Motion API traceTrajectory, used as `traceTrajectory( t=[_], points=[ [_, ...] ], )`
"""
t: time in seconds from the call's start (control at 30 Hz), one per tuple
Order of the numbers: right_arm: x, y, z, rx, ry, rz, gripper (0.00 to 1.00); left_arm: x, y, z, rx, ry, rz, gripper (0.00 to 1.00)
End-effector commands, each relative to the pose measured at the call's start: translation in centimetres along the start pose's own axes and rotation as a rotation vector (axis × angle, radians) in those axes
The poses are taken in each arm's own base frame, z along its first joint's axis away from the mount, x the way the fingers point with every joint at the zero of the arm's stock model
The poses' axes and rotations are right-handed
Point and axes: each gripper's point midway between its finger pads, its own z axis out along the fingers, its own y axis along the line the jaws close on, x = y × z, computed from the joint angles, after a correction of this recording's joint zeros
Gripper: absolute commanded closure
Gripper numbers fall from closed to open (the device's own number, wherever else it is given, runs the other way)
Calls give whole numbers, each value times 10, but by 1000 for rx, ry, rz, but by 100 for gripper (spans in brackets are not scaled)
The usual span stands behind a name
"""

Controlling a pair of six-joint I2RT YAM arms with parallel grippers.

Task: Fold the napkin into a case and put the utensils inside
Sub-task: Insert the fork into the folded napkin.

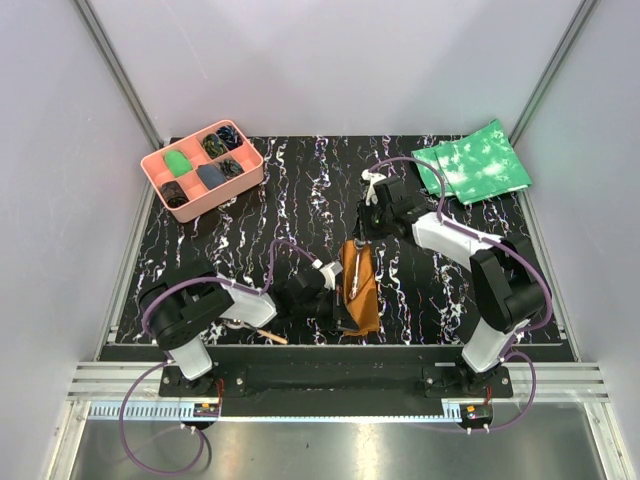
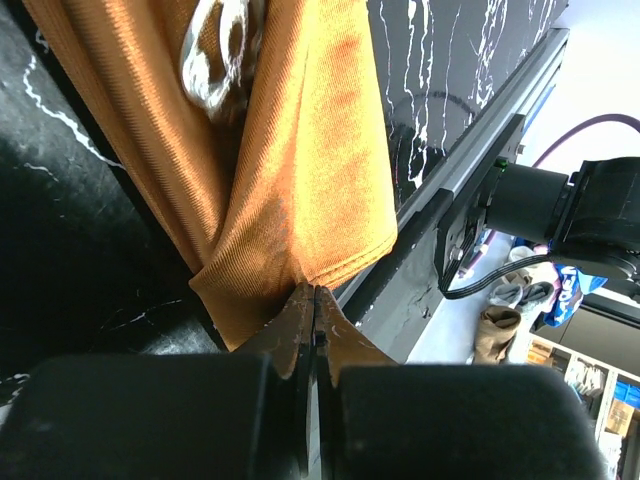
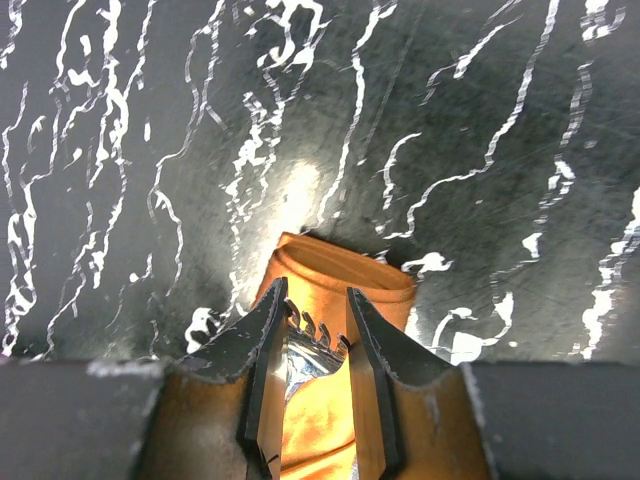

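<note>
While the left claw (image 2: 315,297), fully closed, pinches the six-o'clock end of the narrow rust-brown cloth case (image 1: 366,290), apparently anchoring it near the table (image 1: 300,200)'s six-o'clock edge, the right claw (image 3: 315,322) hangs at its twelve-o'clock mouth. Part-open, it clasps the small silver metal fork (image 3: 303,365), likely to feed it inside.

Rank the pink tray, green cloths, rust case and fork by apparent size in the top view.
1-2. pink tray and green cloths: look alike, unranked.
3. rust case.
4. fork, smallest.
</note>
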Motion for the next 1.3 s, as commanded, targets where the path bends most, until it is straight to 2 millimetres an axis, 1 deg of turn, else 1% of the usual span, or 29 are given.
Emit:
traceTrajectory(
  t=[0.0, 0.07, 0.2, 0.33, 0.47, 0.53, 0.57, 0.8, 0.9, 0.93, 0.97, 1.07, 1.1, 1.13, 1.17, 1.2, 1.23, 1.27],
  points=[
    [-2, 23, -15, -66, -13, 3, 100, 0, 2, 3, 3, 1, -4, 100],
    [0, 29, -17, -80, -9, 7, 100, 2, 5, 3, -9, 2, -8, 100],
    [14, 41, -17, -93, 30, -3, 100, 1, 10, 3, -20, -3, -18, 100],
    [28, 46, -16, -95, 61, -17, 100, 0, 13, 3, -25, -7, -19, 100],
    [45, 46, -13, -99, 102, -13, 100, 1, 15, 3, -28, -5, -22, 100],
    [49, 49, -13, -104, 110, -15, 100, 0, 14, 3, -26, -7, -22, 100],
    [56, 51, -12, -107, 124, -18, 99, 0, 13, 3, -25, -8, -21, 100],
    [68, 58, -10, -114, 147, -18, 98, 0, 15, 3, -30, -9, -22, 100],
    [72, 57, -9, -109, 162, -4, 95, -3, 15, 1, -30, -15, -19, 100],
    [74, 57, -8, -107, 165, -2, 89, -4, 15, 0, -32, -23, -12, 100],
    [74, 56, -8, -104, 166, -2, 78, -7, 15, -2, -34, -31, -9, 100],
    [69, 57, -9, -104, 151, -10, 69, -13, 16, -7, -64, -57, 17, 100],
    [64, 58, -10, -104, 139, -16, 62, -14, 15, -10, -72, -60, 23, 100],
    [55, 61, -12, -110, 122, -23, 59, -17, 15, -11, -82, -74, 36, 99],
    [52, 62, -13, -112, 120, -26, 55, -18, 15, -13, -89, -80, 40, 98],
    [49, 65, -12, -126, 121, -38, 50, -19, 14, -16, -96, -84, 53, 94],
    [38, 72, -13, -146, 104, -47, 47, -21, 15, -17, -108, -93, 57, 92],
    [37, 75, -12, -159, 117, -57, 44, -23, 14, -19, -113, -98, 62, 89]
  ],
)
